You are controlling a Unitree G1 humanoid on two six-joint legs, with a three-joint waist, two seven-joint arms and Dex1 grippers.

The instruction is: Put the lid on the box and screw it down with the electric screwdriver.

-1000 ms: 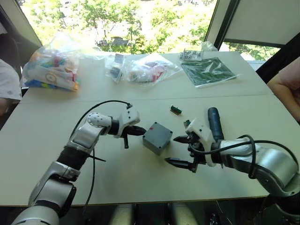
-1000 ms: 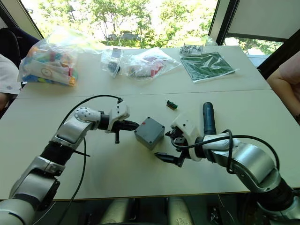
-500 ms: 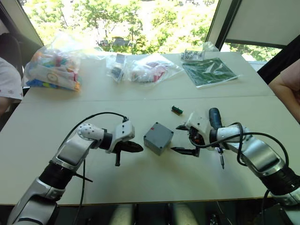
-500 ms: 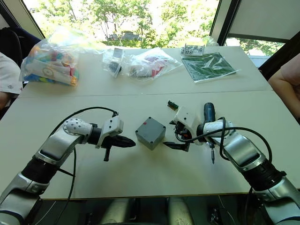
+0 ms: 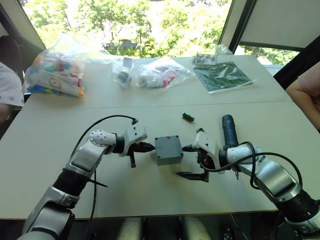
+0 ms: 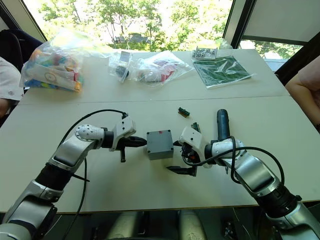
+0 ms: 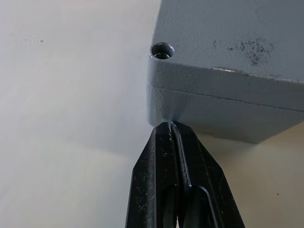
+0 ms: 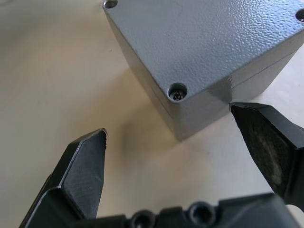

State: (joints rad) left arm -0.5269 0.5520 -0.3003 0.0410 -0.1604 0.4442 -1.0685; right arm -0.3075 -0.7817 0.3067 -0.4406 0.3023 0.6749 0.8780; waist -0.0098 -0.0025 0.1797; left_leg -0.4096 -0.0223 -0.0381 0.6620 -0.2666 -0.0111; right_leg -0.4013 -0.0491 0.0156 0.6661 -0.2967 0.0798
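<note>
A pale table (image 5: 60, 135) by a sunlit window carries the work, with plastic bags of parts at its far edge. The box (image 5: 168, 149) stands between the two claws, and the lid (image 8: 204, 42) already sits on it, the seam between them showing along the side. The placing step looks done; what seems to be in hand is squaring and steadying the box before screwing.

The left claw (image 5: 147, 147) has its fingers pressed together, their joined tip touching the box's side wall just under the seam, near a corner screw hole (image 7: 162, 50). The right claw (image 6: 178, 157) is spread wide and holds nothing, one finger close to the box's opposite side, the other out over bare table.

The electric screwdriver (image 5: 229, 130) lies just beyond the right claw, untouched. The next move likely calls for that claw to pick it up (a screw head seems to sit in the near hole) while the left braces the box.
</note>
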